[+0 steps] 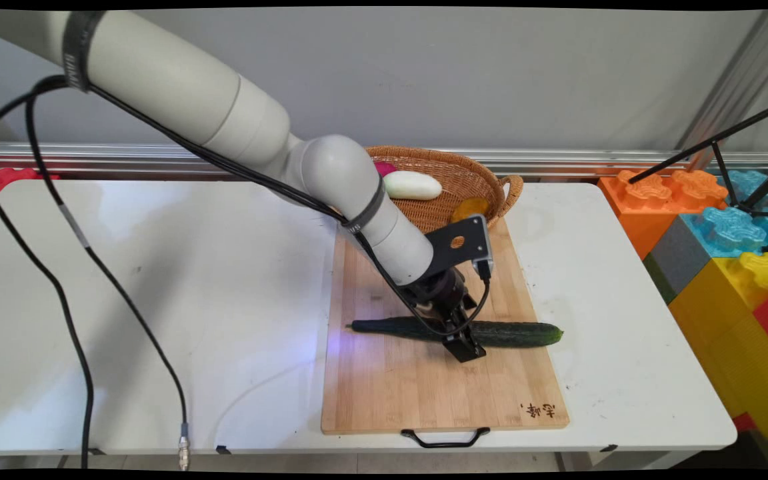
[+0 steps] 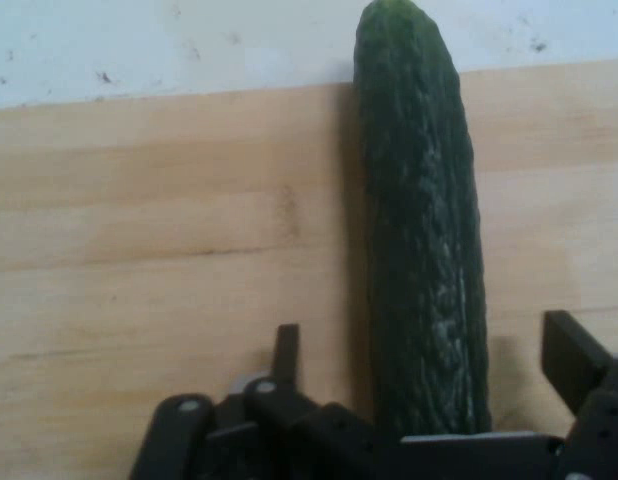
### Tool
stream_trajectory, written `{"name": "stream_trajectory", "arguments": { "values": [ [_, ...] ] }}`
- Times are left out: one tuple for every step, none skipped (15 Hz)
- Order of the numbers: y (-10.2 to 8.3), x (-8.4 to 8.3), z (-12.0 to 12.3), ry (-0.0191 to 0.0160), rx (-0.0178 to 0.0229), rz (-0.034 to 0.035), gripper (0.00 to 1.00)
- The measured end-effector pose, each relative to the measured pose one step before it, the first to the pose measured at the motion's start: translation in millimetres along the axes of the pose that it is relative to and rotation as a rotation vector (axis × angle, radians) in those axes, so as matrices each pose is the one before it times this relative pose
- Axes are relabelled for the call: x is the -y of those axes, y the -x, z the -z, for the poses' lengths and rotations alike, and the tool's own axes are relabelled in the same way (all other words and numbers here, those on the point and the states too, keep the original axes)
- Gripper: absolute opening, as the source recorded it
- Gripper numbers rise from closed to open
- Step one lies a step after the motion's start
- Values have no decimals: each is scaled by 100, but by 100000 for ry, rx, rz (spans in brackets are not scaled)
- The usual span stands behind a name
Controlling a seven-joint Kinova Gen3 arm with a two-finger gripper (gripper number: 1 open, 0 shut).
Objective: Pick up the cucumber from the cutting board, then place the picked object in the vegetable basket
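Gripper: black gripper [image 1: 459,335] is down on the cutting board, straddling the cucumber; in the hand view its 2 fingers [image 2: 286,352] stand spread, 1 on each side of the cucumber, with a gap showing at both sides, so not pinching it.
Cucumber: dark green cucumber [image 1: 514,333] lies flat across the middle of the wooden cutting board [image 1: 384,380], lengthwise left to right; its right tip reaches the board's right edge. In the hand view [image 2: 421,250] it runs from the gripper base to the board edge, tip just over the white counter.
Hidden: the cucumber's middle is covered by the gripper and a cable loop in the main view; contact between fingertips and board cannot be told.
Board: lies on the white counter [image 1: 157,280], black handle at its near edge, burnt mark at the near right corner, not readable.
Basket: wicker basket [image 1: 474,175] at the board's far end, left part hidden by the arm; holds a white oblong item [image 1: 413,185], an orange item [image 1: 469,209] partly behind the camera bracket, and a pink sliver, unidentifiable.
Right edge: coloured blocks [image 1: 724,247], cut off by the frame.
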Motion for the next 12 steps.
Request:
{"name": "stream_trajectory", "arguments": {
  "values": [
    [-50, 74, -289, -68, -91, -1218, 0],
    [-110, 62, -204, -24, -249, -993, 0],
    [-178, 78, -170, -110, -360, -1075, 0],
    [-142, 64, -62, -58, -233, -732, 0],
    [-157, 62, 1, -45, -218, -752, 0],
    [-155, 42, 59, -1, -114, -672, 0],
    [-170, 7, 130, 61, -104, -488, 0],
    [-202, 9, 214, 21, -188, -358, 0],
    [-397, 33, 375, 45, -418, -99, 0],
    [-621, 25, 545, 72, -658, 54, 0],
    [-740, 104, 634, -264, -867, 29, 0],
    [-733, 98, 594, -54, -715, -24, 0]
  ]
}}
